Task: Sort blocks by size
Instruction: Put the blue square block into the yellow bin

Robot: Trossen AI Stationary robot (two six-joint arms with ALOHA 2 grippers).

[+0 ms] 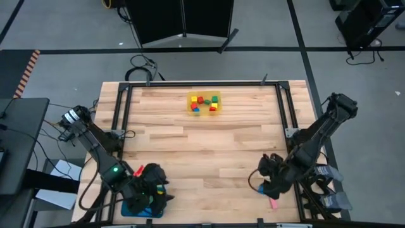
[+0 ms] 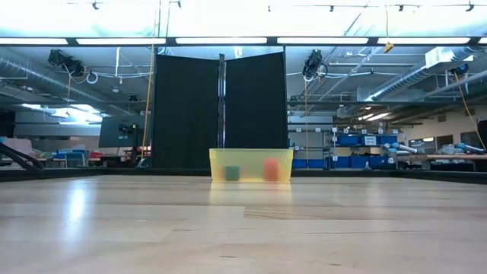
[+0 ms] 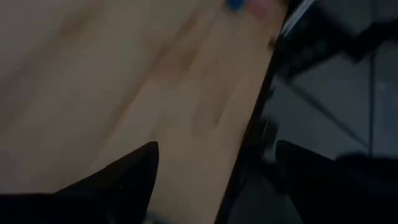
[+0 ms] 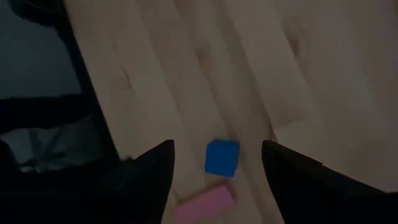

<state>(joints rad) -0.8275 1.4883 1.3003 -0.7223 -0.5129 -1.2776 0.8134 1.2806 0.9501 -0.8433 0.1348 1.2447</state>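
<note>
We see the right gripper wide open, holding nothing, over the table's near right corner w/ a blue cube and pink bar between its fingers. Left gripper open, empty, near-left over the teal tray. More blocks sit in the yellow tray at far edge.

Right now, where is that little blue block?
The blue block lies on the wooden table near its front right corner, touching or nearly touching a pink bar. In the right wrist view it shows between the right tool's open fingers.
</note>
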